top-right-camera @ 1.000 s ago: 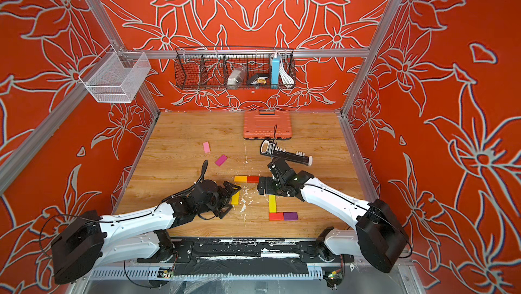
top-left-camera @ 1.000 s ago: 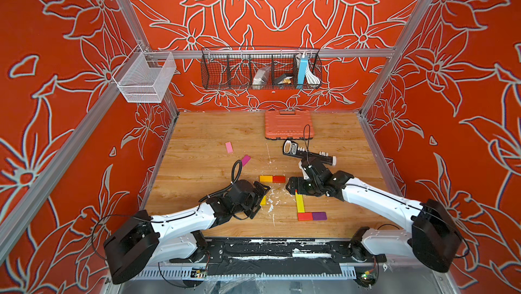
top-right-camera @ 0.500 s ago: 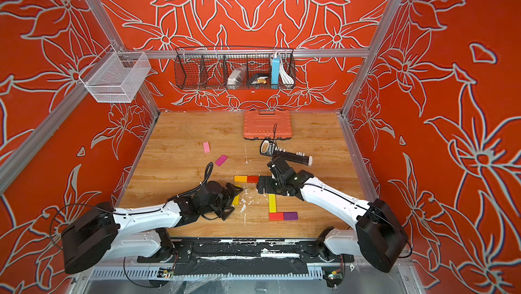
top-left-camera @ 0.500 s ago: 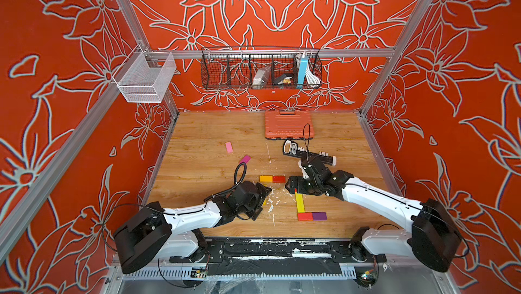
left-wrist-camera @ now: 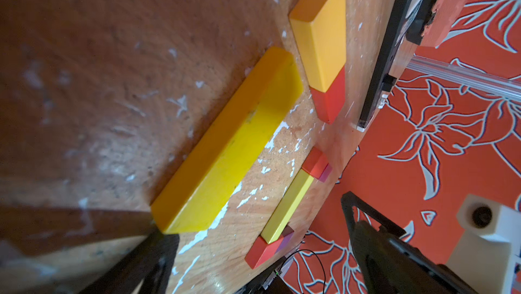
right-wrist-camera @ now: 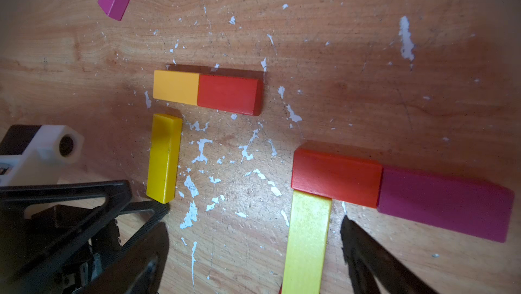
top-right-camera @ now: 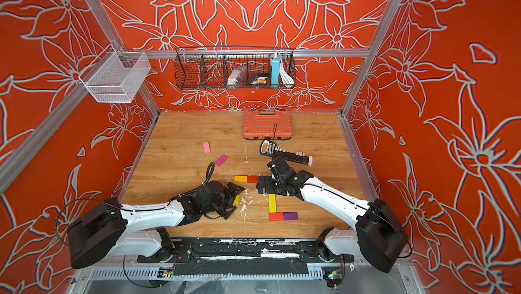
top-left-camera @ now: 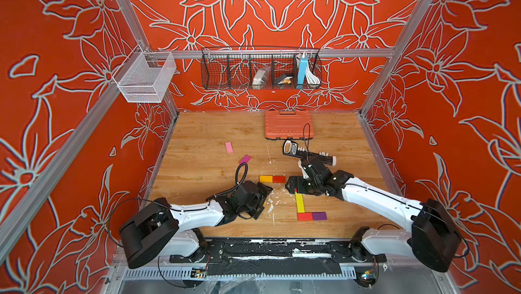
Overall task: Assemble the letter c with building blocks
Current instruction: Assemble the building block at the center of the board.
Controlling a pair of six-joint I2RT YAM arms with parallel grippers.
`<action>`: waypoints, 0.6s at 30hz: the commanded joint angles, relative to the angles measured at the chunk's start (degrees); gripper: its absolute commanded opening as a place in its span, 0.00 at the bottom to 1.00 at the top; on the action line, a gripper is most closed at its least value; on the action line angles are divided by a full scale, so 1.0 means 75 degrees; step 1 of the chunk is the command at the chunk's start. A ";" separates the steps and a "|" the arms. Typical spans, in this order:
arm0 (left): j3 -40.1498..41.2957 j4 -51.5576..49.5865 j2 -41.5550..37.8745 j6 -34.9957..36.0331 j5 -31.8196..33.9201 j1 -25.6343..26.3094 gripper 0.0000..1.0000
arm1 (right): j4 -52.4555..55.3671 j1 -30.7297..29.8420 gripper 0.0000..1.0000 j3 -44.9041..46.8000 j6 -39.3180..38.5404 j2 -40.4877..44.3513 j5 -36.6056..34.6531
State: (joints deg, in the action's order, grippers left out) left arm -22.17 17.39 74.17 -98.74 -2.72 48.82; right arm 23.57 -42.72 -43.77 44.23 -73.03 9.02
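Both pincers stand spread wide and grip nothing. Nearest the robot's base, a near red block (top-left-camera: 305,216) and a near purple block (top-left-camera: 319,216) lie end to end on the bench (top-left-camera: 211,137), the red one touching the near end of a long yellow bar (top-left-camera: 299,206).

To that bar's left, the left pincer (top-left-camera: 263,203) sits low over the bench. A yellow block (left-wrist-camera: 234,143) lies flat there, its near end right against one fingertip (left-wrist-camera: 160,244); the opposite finger is well clear of it.

Right pincer (right-wrist-camera: 253,223) is over the bar's far end and hides it in both top views. The right wrist view shows the bar running between the spread fingers, nearer one of them and touched by neither. A far red block (right-wrist-camera: 335,177) caps the bar's end, with a far purple block (right-wrist-camera: 445,202) butted against it.

Just beyond the yellow block, a small gap apart, an orange block (top-left-camera: 265,178) and a red block (top-left-camera: 279,179) lie end to end between the two pincers.

Farther back a magenta block (top-left-camera: 245,159) lies alone, tilted, then a pink block (top-left-camera: 229,147). Behind the right arm is a black bar (top-right-camera: 293,156) with white pegs, and an orange case (top-left-camera: 287,124) sits by the back wall.
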 commanded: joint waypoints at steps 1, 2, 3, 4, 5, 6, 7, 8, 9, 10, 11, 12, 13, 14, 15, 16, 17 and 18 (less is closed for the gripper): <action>-0.0090 0.0117 0.0131 -0.0096 0.0073 0.0060 0.98 | 0.0021 -0.0037 0.97 -0.0049 -0.0077 -0.0030 -0.0150; -0.0090 0.0130 0.0142 -0.0092 0.0070 0.0053 0.98 | 0.0021 -0.0045 0.97 -0.0054 -0.0087 -0.0022 -0.0159; -0.0079 0.0142 0.0149 -0.0090 0.0081 0.0056 0.98 | 0.0021 -0.0040 0.97 -0.0048 -0.0085 -0.0019 -0.0158; -0.0069 0.0143 0.0142 -0.0089 0.0092 0.0054 0.98 | 0.0021 -0.0046 0.97 -0.0047 -0.0096 -0.0017 -0.0159; -0.0058 0.0134 0.0145 -0.0090 0.0109 0.0047 0.98 | 0.0021 -0.0046 0.97 -0.0047 -0.0093 -0.0015 -0.0159; -0.0045 0.0153 0.0142 -0.0089 0.0117 0.0054 0.98 | 0.0021 -0.0046 0.97 -0.0047 -0.0095 -0.0020 -0.0159; -0.0034 0.0153 0.0140 -0.0096 0.0128 0.0054 0.98 | 0.0021 -0.0042 0.97 -0.0047 -0.0087 -0.0015 -0.0159; -0.0020 0.0145 0.0136 -0.0103 0.0145 0.0054 0.98 | 0.0021 -0.0043 0.97 -0.0047 -0.0094 -0.0029 -0.0159; -0.0021 0.0146 0.0132 -0.0102 0.0161 0.0043 0.98 | 0.0021 -0.0046 0.97 -0.0047 -0.0089 -0.0026 -0.0159; -0.0029 0.0162 0.0142 -0.0105 0.0164 0.0043 0.98 | 0.0012 -0.0046 0.97 -0.0047 -0.0096 -0.0024 -0.0159; -0.0026 0.0186 0.0153 -0.0106 0.0164 0.0043 0.98 | 0.0009 -0.0046 0.97 -0.0047 -0.0090 -0.0035 -0.0159; -0.0033 0.0192 0.0184 -0.0112 0.0164 0.0042 0.98 | 0.0009 -0.0046 0.97 -0.0054 -0.0088 -0.0045 -0.0145; -0.0038 0.0217 0.0191 -0.0108 0.0169 0.0043 0.98 | 0.0012 -0.0046 0.97 -0.0056 -0.0087 -0.0055 -0.0142; -0.0035 0.0227 0.0206 -0.0104 0.0164 0.0042 0.98 | 0.0009 -0.0045 0.97 -0.0062 -0.0094 -0.0051 -0.0141; -0.0032 0.0230 0.0223 -0.0108 0.0164 0.0042 0.98 | 0.0009 -0.0046 0.97 -0.0060 -0.0089 -0.0050 -0.0147; -0.0021 0.0246 0.0234 -0.0112 0.0164 0.0034 0.98 | 0.0009 -0.0038 0.97 -0.0059 -0.0089 -0.0048 -0.0147; -0.0021 0.0252 0.0252 -0.0112 0.0164 0.0031 0.98 | 0.0010 -0.0047 0.97 -0.0059 -0.0102 -0.0052 -0.0154; -0.0022 0.0265 0.0264 -0.0109 0.0158 0.0030 0.98 | 0.0009 -0.0035 0.97 -0.0059 -0.0099 -0.0053 -0.0155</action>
State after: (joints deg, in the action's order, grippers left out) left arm -22.17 19.16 75.18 -98.98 -2.61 48.82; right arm 23.57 -42.72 -43.77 44.21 -73.06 8.99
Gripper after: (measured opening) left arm 0.984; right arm 0.973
